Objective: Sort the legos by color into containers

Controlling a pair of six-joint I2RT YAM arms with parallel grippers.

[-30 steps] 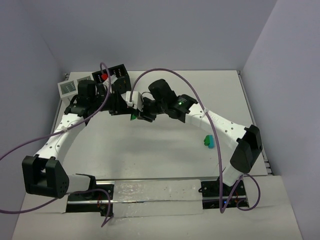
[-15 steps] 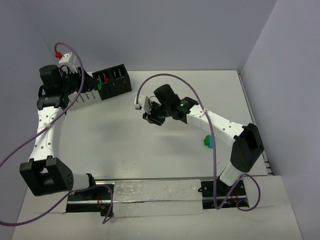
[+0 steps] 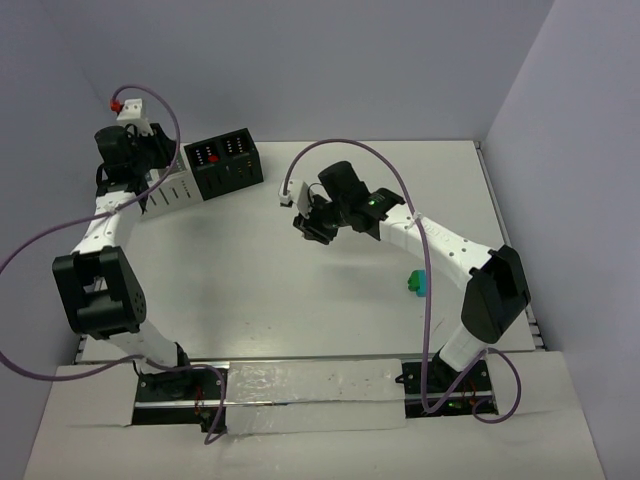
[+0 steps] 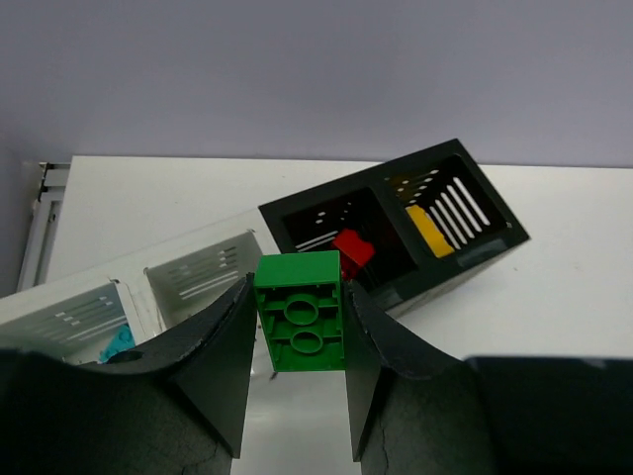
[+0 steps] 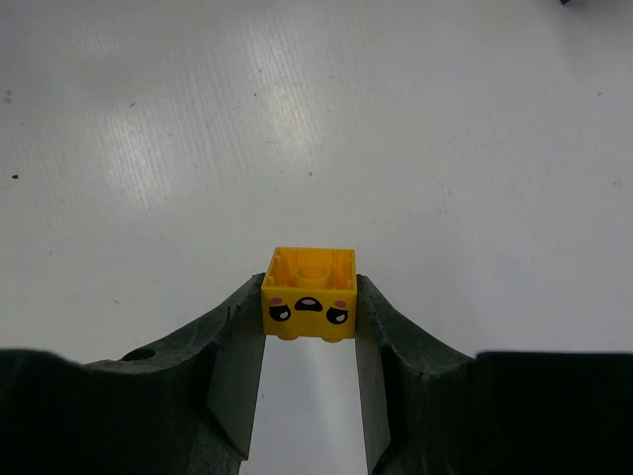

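Left gripper (image 4: 300, 300) clamps a green brick (image 4: 300, 332) near the black box (image 4: 473, 220) and white box (image 4: 203, 272). Right gripper (image 5: 309, 315) clamps a yellow brick (image 5: 309, 282).

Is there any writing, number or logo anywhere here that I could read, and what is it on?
None: no words, numbers or logos are readable in any view.
The yellow brick carries only a printed cartoon face, no letters.
The green brick is plain.

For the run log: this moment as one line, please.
left gripper: shut on green brick, near white container | right gripper: shut on yellow brick, over table | black container: red piece, yellow piece inside
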